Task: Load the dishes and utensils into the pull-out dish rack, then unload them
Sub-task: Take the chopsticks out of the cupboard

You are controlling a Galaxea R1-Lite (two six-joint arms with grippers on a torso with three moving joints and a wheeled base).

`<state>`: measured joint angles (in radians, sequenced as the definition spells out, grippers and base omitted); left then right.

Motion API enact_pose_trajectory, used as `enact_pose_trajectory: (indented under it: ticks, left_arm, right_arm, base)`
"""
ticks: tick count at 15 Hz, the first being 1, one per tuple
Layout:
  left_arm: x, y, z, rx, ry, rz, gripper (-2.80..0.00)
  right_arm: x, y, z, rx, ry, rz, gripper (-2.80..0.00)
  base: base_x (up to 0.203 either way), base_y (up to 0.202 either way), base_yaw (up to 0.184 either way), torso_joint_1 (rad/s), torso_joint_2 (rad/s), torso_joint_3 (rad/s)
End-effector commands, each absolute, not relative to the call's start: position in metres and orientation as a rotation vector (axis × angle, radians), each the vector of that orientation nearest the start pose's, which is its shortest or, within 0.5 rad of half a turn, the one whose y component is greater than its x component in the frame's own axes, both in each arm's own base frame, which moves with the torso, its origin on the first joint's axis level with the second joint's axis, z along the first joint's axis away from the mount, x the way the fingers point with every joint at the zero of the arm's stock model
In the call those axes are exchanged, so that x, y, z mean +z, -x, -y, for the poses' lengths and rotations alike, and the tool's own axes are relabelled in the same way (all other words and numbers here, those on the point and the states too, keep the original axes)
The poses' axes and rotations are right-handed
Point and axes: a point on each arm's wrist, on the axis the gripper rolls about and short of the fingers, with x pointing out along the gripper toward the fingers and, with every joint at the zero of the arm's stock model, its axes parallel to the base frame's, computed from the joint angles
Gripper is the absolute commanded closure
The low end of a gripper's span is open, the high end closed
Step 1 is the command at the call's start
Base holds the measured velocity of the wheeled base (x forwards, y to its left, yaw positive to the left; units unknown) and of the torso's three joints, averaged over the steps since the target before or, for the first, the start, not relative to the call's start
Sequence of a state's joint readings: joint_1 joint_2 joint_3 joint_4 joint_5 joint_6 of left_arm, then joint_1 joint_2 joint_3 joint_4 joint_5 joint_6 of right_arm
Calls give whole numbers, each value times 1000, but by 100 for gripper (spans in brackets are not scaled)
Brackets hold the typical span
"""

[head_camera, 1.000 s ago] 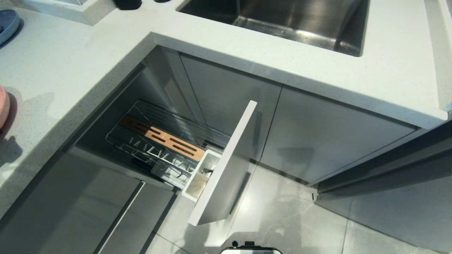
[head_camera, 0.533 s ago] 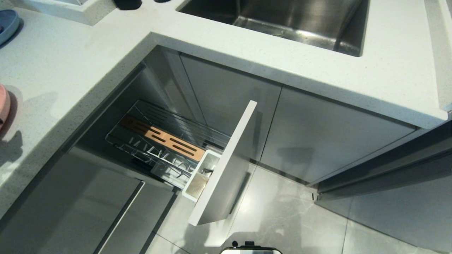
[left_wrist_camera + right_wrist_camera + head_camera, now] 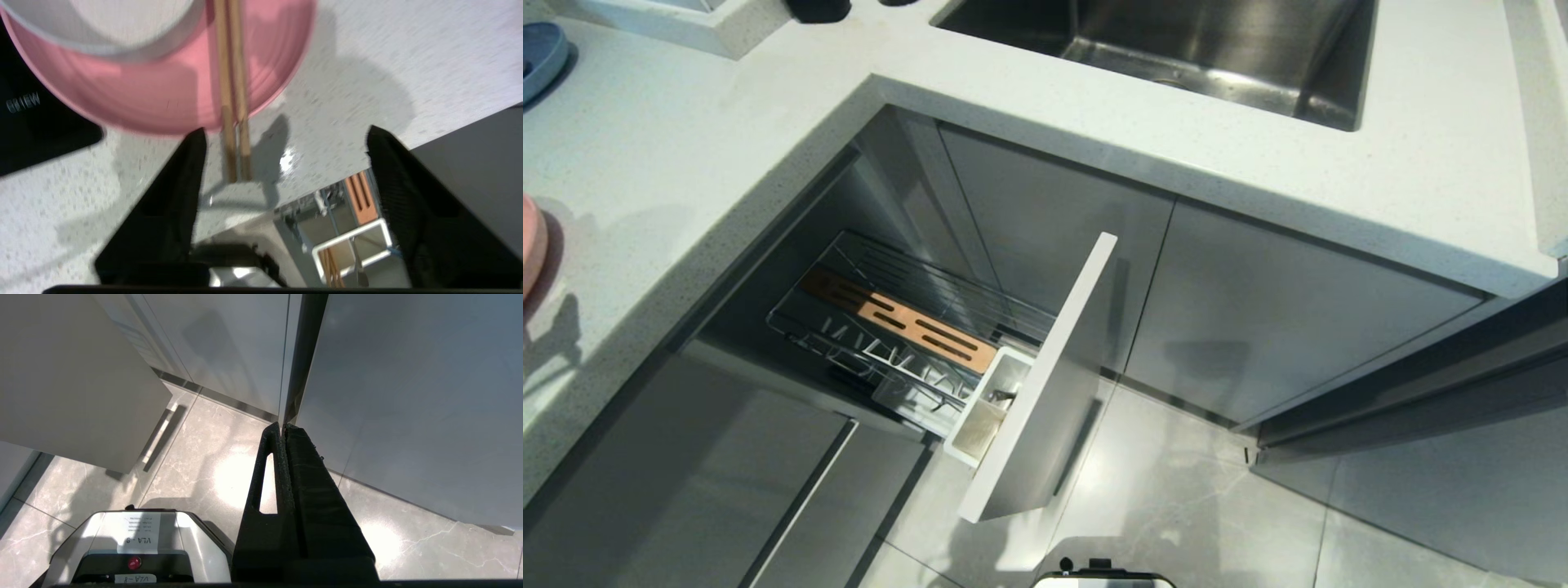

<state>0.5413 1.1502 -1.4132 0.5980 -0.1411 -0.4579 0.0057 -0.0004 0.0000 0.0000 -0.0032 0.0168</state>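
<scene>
Head view: the dish rack (image 3: 907, 343) stood pulled out below the worktop (image 3: 686, 147). Left wrist view: the left gripper (image 3: 282, 136), jaws wide, hung over chopsticks (image 3: 233, 102) lying across the pink plate (image 3: 163, 94) beside the bowl (image 3: 122, 20). Right wrist view: the right gripper (image 3: 283, 428), jaws closed and empty, hung above the floor (image 3: 204, 457).

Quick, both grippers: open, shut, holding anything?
Left gripper: open, empty, above the white countertop near the thin light-wood chopsticks.
Right gripper: shut, empty, parked low above the grey floor.

pink plate (image 3: 171, 98), cream-white bowl (image 3: 122, 24), light-wood chopsticks (image 3: 233, 102), speckled pale countertop (image 3: 670, 163), tan slotted strip (image 3: 898, 320), black gripper fingers (image 3: 171, 196)
</scene>
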Motion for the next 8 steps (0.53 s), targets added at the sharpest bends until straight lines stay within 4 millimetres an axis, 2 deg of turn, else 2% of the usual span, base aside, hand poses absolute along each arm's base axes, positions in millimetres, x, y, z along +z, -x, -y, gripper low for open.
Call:
enact_pose_trajectory:
  ticks: [1, 4, 6, 8]
  left_arm:
    - [370, -94, -51, 449, 515, -134, 0]
    - [394, -87, -38, 381, 423, 9, 0]
    - [417, -82, -27, 273, 389, 150, 0]
    - [432, -80, -16, 138, 383, 254, 0]
  right_arm:
    - [75, 23, 0, 3, -17, -2, 0]
    - [75, 23, 0, 3, -17, -2, 0]
    - [75, 23, 0, 3, -17, -2, 0]
    - [75, 23, 0, 3, -17, -2, 0]
  base:
    - [0, 0, 0, 0, 0, 0]
    - [0, 0, 0, 0, 0, 0]
    - [0, 0, 0, 0, 0, 0]
    - [0, 0, 0, 0, 0, 0]
